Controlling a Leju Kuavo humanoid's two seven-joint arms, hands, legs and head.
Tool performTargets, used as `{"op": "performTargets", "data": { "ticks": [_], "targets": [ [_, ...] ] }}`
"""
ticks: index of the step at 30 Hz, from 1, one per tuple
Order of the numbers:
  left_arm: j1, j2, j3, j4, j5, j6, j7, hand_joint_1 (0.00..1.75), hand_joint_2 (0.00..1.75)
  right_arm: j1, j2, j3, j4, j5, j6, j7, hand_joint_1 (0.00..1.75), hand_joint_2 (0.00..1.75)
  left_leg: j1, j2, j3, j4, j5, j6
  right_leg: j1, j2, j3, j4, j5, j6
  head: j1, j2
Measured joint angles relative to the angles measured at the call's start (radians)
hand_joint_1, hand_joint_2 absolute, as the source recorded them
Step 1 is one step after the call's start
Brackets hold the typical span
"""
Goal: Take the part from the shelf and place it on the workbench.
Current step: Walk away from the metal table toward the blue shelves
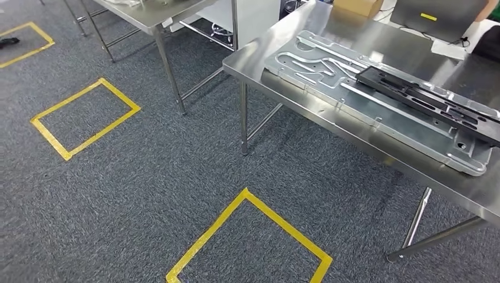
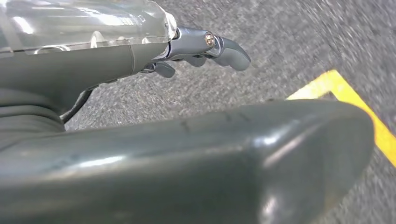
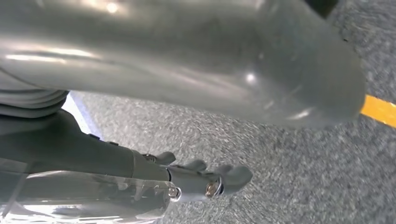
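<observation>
A steel workbench (image 1: pixel 277 73) stands to the right in the head view. On it lies a large silver machined plate (image 1: pixel 330 73) with a long black flat part (image 1: pixel 430 100) resting across its right half. My left hand (image 2: pixel 93 70) hangs over grey carpet, its thick thumb (image 2: pixel 210 158) apart from the dark fingers (image 2: pixel 224 49), with nothing in it. My right hand (image 3: pixel 93 158) hangs the same way, thumb (image 3: pixel 196 60) and fingers (image 3: pixel 229 179) spread with nothing between them.
A second steel table (image 1: pixel 147 20) stands at the back left. Yellow tape squares (image 1: pixel 85 118) (image 1: pixel 253 236) mark the carpet. A cardboard box (image 1: pixel 357 6) and a dark laptop (image 1: pixel 439 15) sit at the workbench's far edge.
</observation>
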Motion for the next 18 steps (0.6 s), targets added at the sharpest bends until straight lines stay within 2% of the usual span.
{"op": "performTargets", "data": {
  "ticks": [2,3,4,5,6,7,9,10,11,13,14,15,17,18],
  "targets": [
    [-0.002,-0.002,0.0,0.0,0.003,0.001,0.0,0.0,0.0,0.003,-0.002,0.0,0.001,0.004,0.004,0.003,0.0,0.0,0.001,-0.018,-0.002,-0.005,0.007,0.01,-0.001,0.056,-0.056,0.116,-0.066,0.001,0.003,0.0],
    [-0.003,-0.003,0.0,0.0,0.004,0.001,0.0,0.0,0.0,0.005,-0.003,0.0,0.002,0.006,0.005,0.004,0.0,0.0,-0.001,-0.029,-0.005,-0.004,0.009,0.012,-0.001,0.07,-0.093,0.187,-0.095,0.001,0.004,0.0],
    [-0.003,-0.004,0.0,0.0,0.005,0.001,0.001,0.0,0.0,0.006,-0.003,0.0,0.002,0.008,0.005,0.004,0.0,0.0,-0.002,-0.042,-0.007,-0.002,0.01,0.013,-0.001,0.075,-0.121,0.239,-0.108,0.001,0.004,0.0],
    [-0.002,-0.005,0.0,0.0,0.005,0.001,0.001,0.0,0.0,0.006,-0.004,0.0,0.003,0.011,0.006,0.004,0.0,0.0,-0.004,-0.055,-0.008,0.0,0.01,0.013,-0.001,0.077,-0.134,0.257,-0.099,0.0,0.004,0.0],
    [-0.002,-0.006,0.0,0.0,0.005,0.001,0.001,0.0,0.0,0.007,-0.004,0.0,0.003,0.014,0.006,0.003,0.0,0.0,-0.004,-0.069,-0.008,0.004,0.009,0.013,-0.001,0.079,-0.127,0.232,-0.069,-0.001,0.004,0.0],
    [-0.001,-0.007,0.0,0.0,0.005,0.001,0.002,0.0,0.0,0.008,-0.004,0.001,0.003,0.016,0.006,0.003,0.0,0.0,-0.004,-0.084,-0.009,0.009,0.008,0.011,-0.002,0.088,-0.102,0.17,-0.025,-0.002,0.004,0.0],
    [-0.002,-0.01,0.0,0.0,0.005,0.0,0.002,0.0,0.0,0.01,-0.005,0.001,0.003,0.022,0.009,0.001,0.0,0.0,-0.005,-0.109,-0.014,0.02,0.004,0.005,-0.004,0.126,-0.05,0.04,0.037,-0.007,0.004,0.0],
    [-0.003,-0.012,0.0,0.0,0.005,0.0,0.002,0.0,0.0,0.011,-0.006,0.001,0.003,0.025,0.012,0.0,0.0,0.0,-0.006,-0.119,-0.018,0.025,0.002,0.0,-0.004,0.14,-0.037,0.004,0.05,-0.01,0.004,0.0],
    [-0.003,-0.013,0.0,0.0,0.005,0.0,0.002,0.0,0.0,0.01,-0.006,0.002,0.004,0.028,0.015,-0.002,0.0,0.0,-0.006,-0.127,-0.023,0.027,0.003,-0.006,-0.003,0.147,-0.034,-0.008,0.05,-0.012,0.004,0.0],
    [-0.001,-0.013,0.0,0.0,0.005,-0.001,0.002,0.0,0.0,0.008,-0.007,0.004,0.004,0.035,0.02,-0.004,0.0,0.0,-0.005,-0.141,-0.03,0.028,0.005,-0.017,-0.003,0.127,-0.035,-0.011,0.055,-0.021,0.004,0.0],
    [0.001,-0.013,0.0,0.0,0.004,-0.001,0.002,0.0,0.0,0.008,-0.008,0.005,0.004,0.036,0.02,-0.005,0.0,0.0,-0.005,-0.133,-0.034,0.036,-0.001,-0.022,-0.005,0.116,-0.033,-0.015,0.057,-0.027,0.003,0.0],
    [0.001,-0.013,0.0,0.0,0.004,-0.002,0.002,0.0,0.0,0.008,-0.008,0.005,0.004,0.038,0.021,-0.006,0.0,0.0,-0.005,-0.114,-0.045,0.06,-0.016,-0.027,-0.007,0.103,-0.032,-0.019,0.059,-0.033,0.001,0.0],
    [0.0,-0.013,0.0,-0.001,0.003,-0.005,0.002,0.0,0.0,0.012,-0.009,0.006,0.004,0.04,0.023,-0.006,0.0,0.0,-0.003,-0.061,-0.095,0.165,-0.077,-0.038,-0.007,0.077,-0.031,-0.023,0.06,-0.041,-0.004,0.0],
    [-0.002,-0.013,0.0,-0.001,0.002,-0.006,0.002,0.0,0.0,0.013,-0.009,0.006,0.004,0.042,0.023,-0.006,0.0,0.0,0.0,-0.046,-0.128,0.235,-0.109,-0.043,-0.005,0.063,-0.032,-0.023,0.059,-0.043,-0.006,0.0]
  ]
}}
